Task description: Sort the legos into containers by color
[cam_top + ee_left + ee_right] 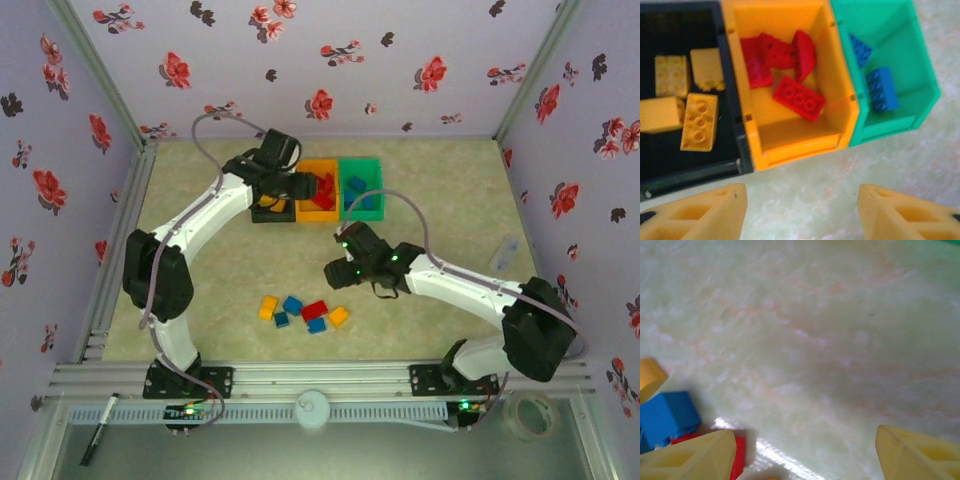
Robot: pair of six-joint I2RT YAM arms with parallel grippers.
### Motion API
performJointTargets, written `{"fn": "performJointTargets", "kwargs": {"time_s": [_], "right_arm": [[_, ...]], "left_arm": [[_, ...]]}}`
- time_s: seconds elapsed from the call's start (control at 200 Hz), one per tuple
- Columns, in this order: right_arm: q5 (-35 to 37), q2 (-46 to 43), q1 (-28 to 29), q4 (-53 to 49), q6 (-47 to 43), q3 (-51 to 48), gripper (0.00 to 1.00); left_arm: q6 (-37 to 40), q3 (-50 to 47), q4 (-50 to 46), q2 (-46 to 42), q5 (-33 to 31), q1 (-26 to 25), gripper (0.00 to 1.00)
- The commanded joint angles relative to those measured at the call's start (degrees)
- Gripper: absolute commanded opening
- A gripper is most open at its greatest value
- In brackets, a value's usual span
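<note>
Fingers (700,215) of the left gripper (802,205) sit at the bottom edge of the wrist view: spread apart, bare table (805,175) between them, nothing held or touched. Just beyond them the containers stand in a joined row. The black bin (715,162) holds four yellow bricks (699,121), the orange bin (795,135) a heap of red bricks (799,98), and the green bin (900,45) three blue bricks (882,89). The right gripper (805,452) is likewise apart and empty, low over the table. One red brick (740,450) lies on the table below its finger (695,460), not touched. A blue brick (667,416) and a yellow brick (649,377) lie next to it. Top view: six loose legos (314,309) are clustered on the near table, well apart from the bins.
</note>
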Motion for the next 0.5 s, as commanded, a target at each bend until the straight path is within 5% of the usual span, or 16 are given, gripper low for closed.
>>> {"fn": "performJointTargets", "kwargs": {"time_s": [0.0,0.495], "right_arm": [[0.66,1.54,3.99,0.3,1.93,-0.72,0.78],[2.75,10.19,15.67,0.06,6.69,1.93,0.91]], "left_arm": [[-1.02,-2.26,1.79,-4.68,-1.66,1.19,0.6],[-1.49,-6.19,3.04,-5.81,-1.46,2.71,0.6]]}}
